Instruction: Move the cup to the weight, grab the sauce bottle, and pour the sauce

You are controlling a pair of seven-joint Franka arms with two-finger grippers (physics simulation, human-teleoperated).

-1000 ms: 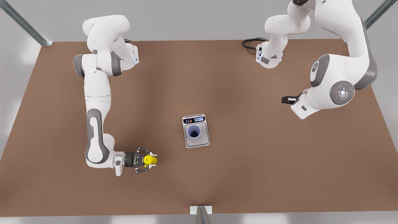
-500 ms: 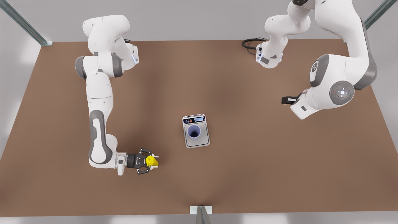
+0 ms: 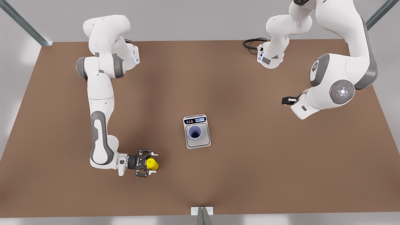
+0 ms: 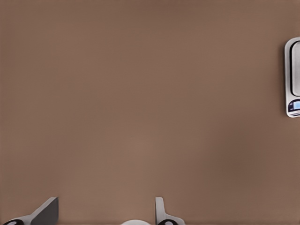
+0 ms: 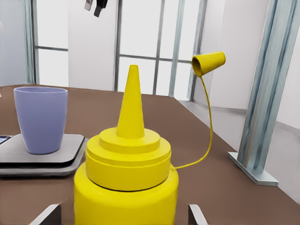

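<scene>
While the sauce bottle point(image 3: 152, 163) stands upright on the brown bench point(image 3: 250, 175), it is enclosed by the right gripper point(image 3: 151, 163), whose dark fingers point(image 3: 144, 152) are seen on either side of the yellow body in the front view. In the right wrist view the bottle point(image 5: 126, 187) is seen close up between two grey fingertips point(image 5: 49, 216), which appear to stand slightly off its sides, so the grasp cannot be called firm; whether contact is made cannot be told. A thin yellow tether point(image 5: 208, 136) is seen rising from the cap to a small yellow cone cover point(image 5: 208, 63) held out in the air.

The cup point(image 3: 195, 133) is placed upright on the platform of the weight point(image 3: 197, 144), near the middle of the bench and well apart from the bottle, toward the front view's right of it. Both are also caught in the right wrist view, the cup point(image 5: 41, 119) resting on the weight point(image 5: 42, 161) beyond the bottle.

The left gripper point(image 3: 289, 100) is held high over the bench at the front view's right, well apart from everything, where its arm waits. In the left wrist view its fingers point(image 4: 47, 212) are seen spread apart over bare bench, with nothing between them, and the weight point(image 4: 293, 77) is visible at the frame's edge.
</scene>
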